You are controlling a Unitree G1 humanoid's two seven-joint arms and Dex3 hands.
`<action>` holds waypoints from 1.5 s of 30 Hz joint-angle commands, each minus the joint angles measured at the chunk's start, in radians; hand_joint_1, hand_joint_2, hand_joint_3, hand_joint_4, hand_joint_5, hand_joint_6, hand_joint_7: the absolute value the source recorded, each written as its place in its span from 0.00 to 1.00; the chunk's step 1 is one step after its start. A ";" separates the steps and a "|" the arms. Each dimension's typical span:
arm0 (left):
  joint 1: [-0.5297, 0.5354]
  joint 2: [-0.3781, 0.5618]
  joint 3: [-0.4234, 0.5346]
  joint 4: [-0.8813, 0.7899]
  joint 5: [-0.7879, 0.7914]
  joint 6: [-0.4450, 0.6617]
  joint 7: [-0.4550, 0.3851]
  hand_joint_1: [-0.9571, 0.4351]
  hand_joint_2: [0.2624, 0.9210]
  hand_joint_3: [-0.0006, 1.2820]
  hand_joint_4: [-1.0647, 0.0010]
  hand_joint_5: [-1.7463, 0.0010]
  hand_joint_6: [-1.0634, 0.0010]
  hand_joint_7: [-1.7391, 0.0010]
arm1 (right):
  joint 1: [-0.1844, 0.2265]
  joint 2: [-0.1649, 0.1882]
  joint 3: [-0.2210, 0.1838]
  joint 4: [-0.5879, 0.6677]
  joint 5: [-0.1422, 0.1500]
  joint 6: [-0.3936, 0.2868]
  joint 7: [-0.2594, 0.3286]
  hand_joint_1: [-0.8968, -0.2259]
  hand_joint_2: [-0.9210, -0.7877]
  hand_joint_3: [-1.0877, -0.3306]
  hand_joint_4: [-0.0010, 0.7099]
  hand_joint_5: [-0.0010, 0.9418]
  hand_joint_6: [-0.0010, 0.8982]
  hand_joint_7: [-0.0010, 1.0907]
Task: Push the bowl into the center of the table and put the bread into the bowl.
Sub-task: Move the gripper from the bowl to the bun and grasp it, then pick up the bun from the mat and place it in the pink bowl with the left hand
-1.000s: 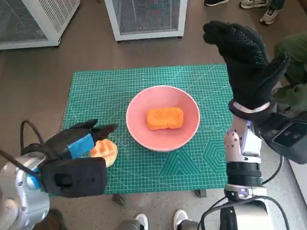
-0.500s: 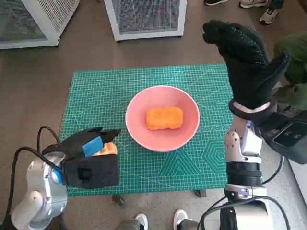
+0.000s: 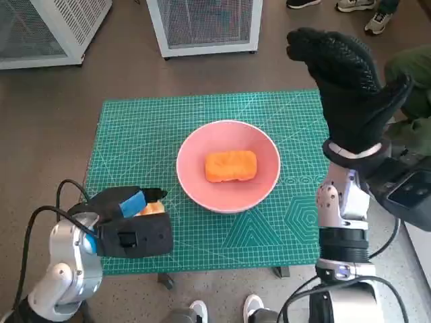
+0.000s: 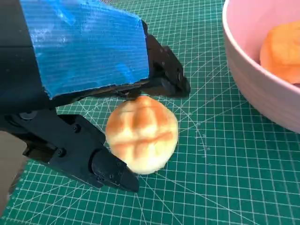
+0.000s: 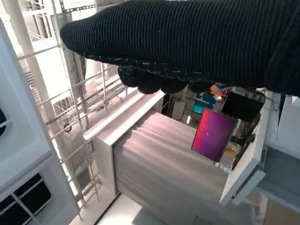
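The pink bowl (image 3: 227, 165) stands near the middle of the green mat, with an orange loaf of bread (image 3: 231, 165) lying inside it. A round golden bun (image 3: 152, 208) rests on the mat left of the bowl, near the front edge. My left hand (image 3: 124, 205) reaches over it. In the left wrist view the bun (image 4: 142, 133) sits pinched between the black fingers (image 4: 164, 82) and the thumb, both touching it, beside the bowl's wall (image 4: 262, 93). My right hand (image 3: 347, 81) is raised high over the table's right edge, holding nothing; its glove (image 5: 187, 42) fills the right wrist view's top.
The green cutting mat (image 3: 148, 128) covers the small table. Two white mesh-fronted cabinets (image 3: 202, 23) stand on the floor behind it. People's shoes (image 3: 350, 7) show at the back right, a green-clad person (image 3: 411, 74) at the right, and feet (image 3: 202, 311) at the front edge.
My left forearm has dropped low while the hand settled lower around the bun. The bun, the bowl and the right hand have hardly moved.
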 commanded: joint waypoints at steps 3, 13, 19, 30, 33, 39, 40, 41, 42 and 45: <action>0.008 -0.008 0.005 0.052 -0.005 -0.052 0.018 0.76 0.97 0.03 0.28 0.36 0.41 0.49 | 0.008 -0.003 -0.001 -0.002 0.002 0.008 0.009 0.35 0.00 0.52 0.40 0.00 0.25 0.35; -0.001 -0.010 0.022 0.118 -0.008 -0.101 0.024 0.69 0.97 0.04 0.30 0.32 0.36 0.41 | 0.008 -0.003 -0.002 -0.005 -0.005 0.002 0.004 0.36 0.00 0.52 0.40 0.00 0.25 0.35; 0.003 -0.015 0.032 0.137 0.001 -0.119 0.043 0.69 0.97 0.04 0.31 0.30 0.34 0.43 | 0.009 -0.002 -0.002 -0.005 -0.005 0.001 0.003 0.36 0.00 0.52 0.40 0.00 0.25 0.35; 0.005 -0.020 0.053 0.166 -0.002 -0.148 0.078 0.69 0.97 0.04 0.31 0.29 0.34 0.44 | 0.006 -0.001 -0.003 -0.001 -0.003 -0.003 0.004 0.36 0.00 0.52 0.40 0.00 0.25 0.35; 0.005 -0.016 0.063 0.158 -0.001 -0.151 0.075 0.69 0.97 0.04 0.31 0.29 0.34 0.44 | 0.007 -0.001 -0.003 -0.003 -0.005 -0.004 0.003 0.36 0.00 0.52 0.40 0.00 0.25 0.35; 0.001 -0.011 0.085 0.141 -0.008 -0.147 0.062 0.69 0.97 0.04 0.31 0.31 0.34 0.42 | 0.006 0.000 -0.002 0.000 -0.006 -0.006 0.003 0.36 0.00 0.52 0.40 0.00 0.25 0.35; 0.000 -0.012 0.089 0.137 -0.009 -0.145 0.060 0.69 0.97 0.04 0.31 0.31 0.34 0.42 | 0.005 0.000 -0.001 0.000 -0.005 -0.005 0.004 0.36 0.00 0.52 0.40 0.00 0.25 0.35; 0.001 -0.012 0.095 0.129 -0.011 -0.143 0.057 0.69 0.97 0.04 0.31 0.31 0.34 0.42 | 0.006 0.001 -0.001 0.000 -0.005 -0.005 0.004 0.36 0.00 0.52 0.40 0.00 0.25 0.35; 0.001 -0.012 0.099 0.124 -0.012 -0.141 0.054 0.69 0.97 0.04 0.31 0.31 0.34 0.42 | 0.006 0.001 -0.001 0.000 -0.005 -0.005 0.004 0.36 0.00 0.52 0.40 0.00 0.25 0.35; 0.001 -0.010 0.118 0.100 -0.018 -0.136 0.043 0.69 0.97 0.04 0.31 0.30 0.34 0.42 | 0.006 0.002 -0.001 0.001 -0.004 -0.006 0.005 0.36 0.00 0.52 0.40 0.00 0.25 0.35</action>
